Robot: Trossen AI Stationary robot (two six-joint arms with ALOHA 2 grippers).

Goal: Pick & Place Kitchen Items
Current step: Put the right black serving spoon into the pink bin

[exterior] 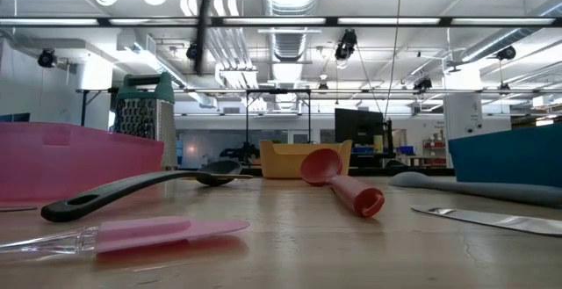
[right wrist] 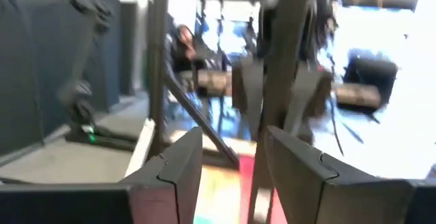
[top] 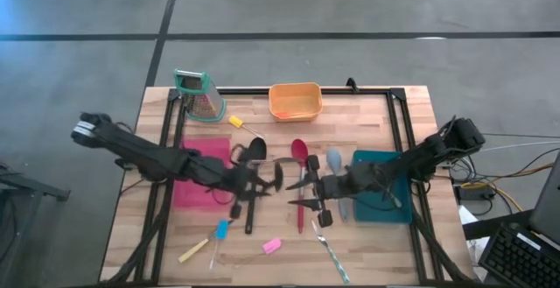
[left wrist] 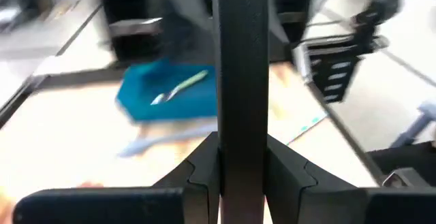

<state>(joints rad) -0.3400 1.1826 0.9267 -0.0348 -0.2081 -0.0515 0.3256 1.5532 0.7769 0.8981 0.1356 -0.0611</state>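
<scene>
1. Evidently the left gripper, raised just to the left of the red spoon, is pinching a dark handle between its fingers. Which tool the handle belongs to cannot be told.
2. The right gripper is hovering just on the other side of the red spoon, facing the left one. Its fingers are standing spread around a dark upright bar, and whether they are touching it cannot be told.
3. Judging from this, a hand-over between the two arms is going on above the red spoon, with the left side carrying the load.
4. The black spoon is lying on the table just left of the red spoon, and the pale-blue spoon just right of it.
5. A blue tray, right of the red spoon, is already holding a metal utensil. A pink tray is sitting to the left.
6. Next, the right fingers need to be backing clear without snagging, and the left arm needs to be carrying its piece to a tray.
</scene>
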